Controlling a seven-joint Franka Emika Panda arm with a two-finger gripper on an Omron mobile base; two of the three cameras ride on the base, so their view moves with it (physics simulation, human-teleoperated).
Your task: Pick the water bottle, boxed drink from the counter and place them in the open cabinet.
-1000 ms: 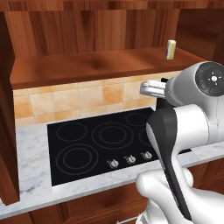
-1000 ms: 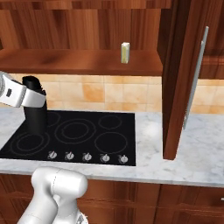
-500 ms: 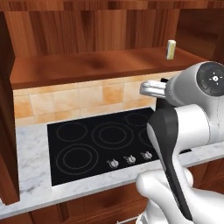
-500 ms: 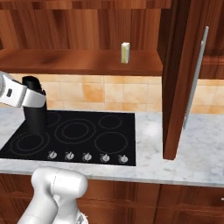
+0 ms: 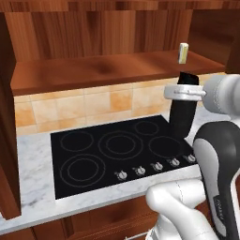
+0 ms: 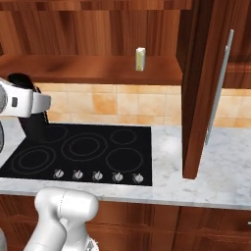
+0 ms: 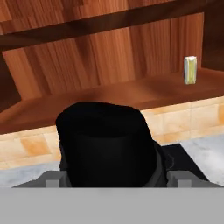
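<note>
My gripper (image 5: 183,93) is shut on the water bottle (image 5: 183,119), a tall matte black cylinder held upright above the right side of the cooktop, just under the shelf's front edge. In the hand view the water bottle (image 7: 107,144) stands between my fingertips (image 7: 52,179). From the right base view the water bottle (image 6: 32,125) is at far left. The boxed drink (image 5: 183,53), a pale yellow carton, stands upright on the right part of the open cabinet's wooden shelf (image 5: 103,70); the boxed drink (image 6: 140,59) (image 7: 190,69) is apart from the bottle. The task's counter is in view.
A black cooktop (image 5: 117,152) with a row of knobs lies in a marble top (image 6: 220,166) under the shelf. The open cabinet door (image 6: 201,88) with a long metal handle juts forward at the right. Tan tiles (image 5: 93,105) back the stove.
The arm has shifted its pose and the bottle sits slightly higher in the gripper's hold. The boxed drink has not moved.
</note>
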